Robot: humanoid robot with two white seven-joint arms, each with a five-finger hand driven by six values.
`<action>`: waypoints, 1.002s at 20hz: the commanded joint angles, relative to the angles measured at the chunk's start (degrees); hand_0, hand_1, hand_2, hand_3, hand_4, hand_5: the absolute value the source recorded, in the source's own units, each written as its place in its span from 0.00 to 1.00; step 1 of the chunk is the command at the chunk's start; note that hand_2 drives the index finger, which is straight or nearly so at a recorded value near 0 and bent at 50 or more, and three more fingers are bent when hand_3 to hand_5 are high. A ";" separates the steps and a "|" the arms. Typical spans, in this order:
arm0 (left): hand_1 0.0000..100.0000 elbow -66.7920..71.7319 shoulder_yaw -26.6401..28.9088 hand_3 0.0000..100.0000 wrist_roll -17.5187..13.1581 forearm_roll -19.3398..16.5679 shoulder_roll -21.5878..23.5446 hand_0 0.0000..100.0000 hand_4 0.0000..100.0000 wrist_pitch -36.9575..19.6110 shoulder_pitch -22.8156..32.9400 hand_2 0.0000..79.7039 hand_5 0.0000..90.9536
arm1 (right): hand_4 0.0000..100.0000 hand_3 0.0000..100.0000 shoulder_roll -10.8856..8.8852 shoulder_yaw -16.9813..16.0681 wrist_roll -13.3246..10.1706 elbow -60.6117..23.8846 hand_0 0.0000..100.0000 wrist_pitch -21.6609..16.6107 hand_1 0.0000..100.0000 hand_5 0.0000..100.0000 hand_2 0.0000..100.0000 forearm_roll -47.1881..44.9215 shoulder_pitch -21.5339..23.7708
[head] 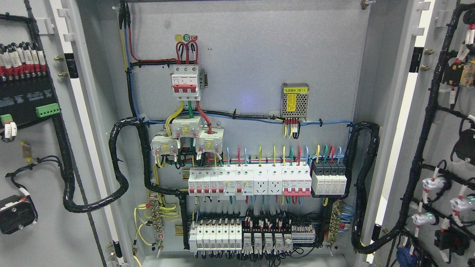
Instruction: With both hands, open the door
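Head view, cabinet's left door point(37, 148) and right door point(445, 129) swung wide open, long axes upright, no hands visible, fingers' state untellable

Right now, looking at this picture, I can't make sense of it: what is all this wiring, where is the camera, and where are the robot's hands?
The picture comes from a camera on a humanoid robot's head, looking straight into an electrical cabinet. Both doors already stand open: the left door and the right door swing outward, showing wiring on their inner faces. Inside, a red-handled main breaker sits at the top, a small power supply with a yellow label to its right, and rows of white circuit breakers below, linked by coloured wires. Neither robot hand appears in this picture, so nothing is seen being held.
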 commanded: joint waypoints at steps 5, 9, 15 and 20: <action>0.00 4.26 1.01 0.00 0.01 0.13 0.98 0.00 0.03 5.60 -3.27 0.00 0.00 | 0.00 0.00 -0.22 1.95 0.03 -1.90 0.11 -18.63 0.00 0.00 0.00 0.17 0.01; 0.00 5.58 1.10 0.00 0.01 0.13 1.33 0.00 0.03 7.62 -5.12 0.00 0.00 | 0.00 0.00 -0.39 2.29 0.03 -2.08 0.11 -18.63 0.00 0.00 0.00 0.35 0.01; 0.00 8.48 1.71 0.00 0.10 0.22 1.86 0.00 0.03 11.05 -9.33 0.00 0.00 | 0.00 0.00 -0.92 4.14 0.03 -2.16 0.11 -18.63 0.00 0.00 0.00 0.70 -0.34; 0.00 10.41 1.80 0.00 0.10 0.30 3.00 0.00 0.03 12.37 -11.36 0.00 0.00 | 0.00 0.00 -1.01 7.30 0.03 -2.08 0.11 -18.63 0.00 0.00 0.00 0.70 -0.60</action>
